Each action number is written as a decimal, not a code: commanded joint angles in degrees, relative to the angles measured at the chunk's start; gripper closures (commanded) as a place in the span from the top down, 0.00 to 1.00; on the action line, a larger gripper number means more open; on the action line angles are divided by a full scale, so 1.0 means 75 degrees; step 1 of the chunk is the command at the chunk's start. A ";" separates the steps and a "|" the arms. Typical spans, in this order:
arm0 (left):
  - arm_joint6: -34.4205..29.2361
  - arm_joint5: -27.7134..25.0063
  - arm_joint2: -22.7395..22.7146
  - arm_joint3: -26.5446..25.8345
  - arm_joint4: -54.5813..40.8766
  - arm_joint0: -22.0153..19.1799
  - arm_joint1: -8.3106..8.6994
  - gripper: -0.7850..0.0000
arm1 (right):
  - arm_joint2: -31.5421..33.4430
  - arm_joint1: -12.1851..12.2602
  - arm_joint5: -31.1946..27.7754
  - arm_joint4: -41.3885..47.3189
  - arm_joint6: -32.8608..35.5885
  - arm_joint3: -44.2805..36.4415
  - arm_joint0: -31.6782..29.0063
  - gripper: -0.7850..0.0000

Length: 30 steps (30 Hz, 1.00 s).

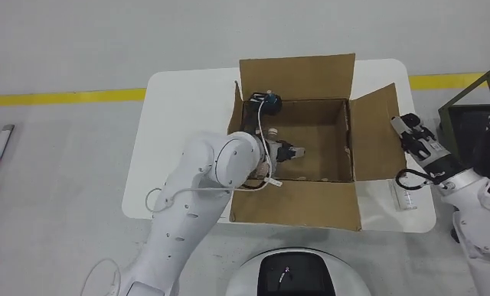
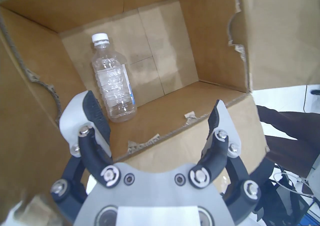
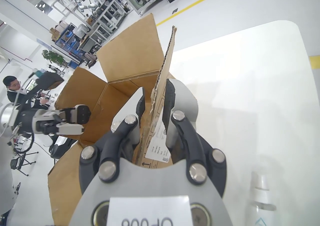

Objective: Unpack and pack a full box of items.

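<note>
The white counter (image 1: pixel 176 143) carries an open cardboard box (image 1: pixel 321 135) at its middle, flaps spread. The left arm (image 1: pixel 222 166) comes in over the box's 9 o'clock wall, and from above it covers that side of the floor. The left end effector (image 2: pixel 153 99) hangs inside the mouth of the box, pointing toward 3 o'clock. Its fingers (image 2: pixel 93 109) are spread wide with nothing between them.

Below it a clear water bottle (image 2: pixel 113 79) with a white cap lies on its side on the box floor, along the foot of one wall. Which wall by the clock I cannot tell.

At the box's 3 o'clock side, the 3 o'clock flap (image 1: pixel 375 135) is folded outward. The right end effector (image 3: pixel 156 87) sits astride the flap's outer edge. Whether it is clamped on the cardboard or only straddles it I cannot tell.

At about 4 o'clock from the box, near the counter's edge, a second bottle (image 1: pixel 406 195) lies on the counter beside the right arm. Its clear body is hard to make out against the white top. In the right wrist view it is cut off at the picture's edge, with little more than its white cap showing.
</note>
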 commanded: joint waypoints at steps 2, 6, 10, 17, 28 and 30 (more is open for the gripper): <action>-0.0203 -0.0433 -0.0148 -0.0724 -0.0118 0.0075 0.0055 1.00 | 0.0233 0.0001 0.0085 0.0144 -0.0123 -0.0067 -0.0079 0.86; -0.0742 -0.0735 -0.0057 -0.1350 0.0209 -0.0026 0.0102 1.00 | 0.0750 0.0032 0.0252 -0.0076 -0.0122 -0.0203 -0.0280 1.00; -0.0869 -0.0861 -0.0001 -0.1570 0.0230 -0.0156 0.0109 1.00 | 0.1247 0.0113 0.0605 -0.1352 0.0407 -0.0225 -0.0640 0.72; -0.0869 -0.0785 -0.0005 -0.1754 0.0401 -0.0162 0.0154 1.00 | 0.1164 0.0219 0.0709 -0.3562 0.1621 -0.0385 -0.1274 0.58; -0.0857 -0.0908 -0.0037 -0.1805 0.0352 -0.0003 0.0202 1.00 | 0.0525 0.0264 0.0735 -0.4600 0.2965 -0.0348 -0.1452 0.54; -0.0857 -0.0908 -0.0029 -0.1812 0.0348 -0.0002 0.0203 1.00 | 0.0501 0.0260 0.0857 -0.4581 0.3063 -0.0368 -0.1437 0.51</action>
